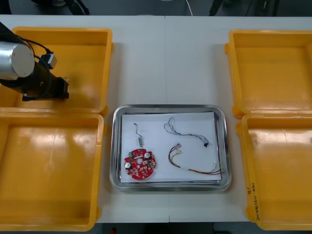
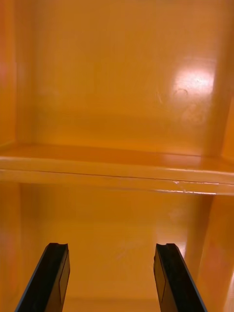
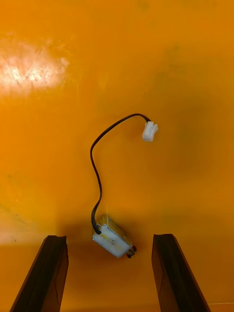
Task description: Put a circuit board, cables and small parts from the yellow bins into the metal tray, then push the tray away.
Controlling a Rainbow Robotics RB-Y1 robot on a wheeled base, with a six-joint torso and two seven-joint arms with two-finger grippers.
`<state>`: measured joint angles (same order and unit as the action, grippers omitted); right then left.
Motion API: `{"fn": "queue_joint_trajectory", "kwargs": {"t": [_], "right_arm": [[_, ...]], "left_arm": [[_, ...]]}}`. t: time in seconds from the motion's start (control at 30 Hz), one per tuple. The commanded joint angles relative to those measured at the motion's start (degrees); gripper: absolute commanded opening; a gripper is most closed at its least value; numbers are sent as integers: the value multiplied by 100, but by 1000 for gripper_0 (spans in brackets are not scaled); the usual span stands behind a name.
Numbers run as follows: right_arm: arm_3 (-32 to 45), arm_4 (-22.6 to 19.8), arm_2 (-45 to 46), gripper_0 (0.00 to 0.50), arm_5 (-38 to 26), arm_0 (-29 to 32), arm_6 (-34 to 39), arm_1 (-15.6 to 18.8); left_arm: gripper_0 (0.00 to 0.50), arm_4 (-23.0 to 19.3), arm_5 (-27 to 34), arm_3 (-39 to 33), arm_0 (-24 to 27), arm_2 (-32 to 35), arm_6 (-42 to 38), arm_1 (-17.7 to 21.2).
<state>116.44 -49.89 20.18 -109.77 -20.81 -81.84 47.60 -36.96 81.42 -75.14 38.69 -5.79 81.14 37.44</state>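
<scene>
Cable (image 3: 95,165), black and thin, lies on the floor of the bin (image 1: 83,53) at the tabletop's (image 1: 165,58) far left corner, its small block (image 3: 113,240) between the spread fingers of the left hand (image 3: 109,238) and its white plug (image 3: 149,130) farther off. It looks light and limp, so the stiff block seems a surer hold than the cable itself. The right hand (image 2: 111,246), spread and empty, hangs over the right bins (image 2: 122,97).

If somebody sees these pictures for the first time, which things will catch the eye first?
The round red circuit board stands out first, lying in the near left corner of the white-lined metal tray between the yellow bins, with cables beside it. Next, a black cable with a white plug lies on a bin floor just ahead of the open left gripper.
</scene>
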Motion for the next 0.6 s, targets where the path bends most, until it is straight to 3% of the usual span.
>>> {"fn": "queue_joint_trajectory", "kwargs": {"t": [0.03, 0.33, 0.47, 0.53, 0.6], "right_arm": [[37, 14, 408, 500, -23, 253, 274, 250], [37, -21, 698, 500, -23, 587, 283, 250], [37, -47, 716, 500, -23, 683, 300, 250], [37, -83, 725, 500, -23, 710, 283, 232], [37, -135, 733, 500, -23, 710, 300, 188]], "left_arm": [[500, 101, -117, -186, -64, 105, 104, -62], [500, 162, -249, -186, -90, 35, 86, -62], [458, 180, -390, -186, -125, -45, 77, -88], [376, 189, -442, -186, -143, -80, 60, -79], [0, 189, -442, -186, -143, -80, 60, -88]]}}
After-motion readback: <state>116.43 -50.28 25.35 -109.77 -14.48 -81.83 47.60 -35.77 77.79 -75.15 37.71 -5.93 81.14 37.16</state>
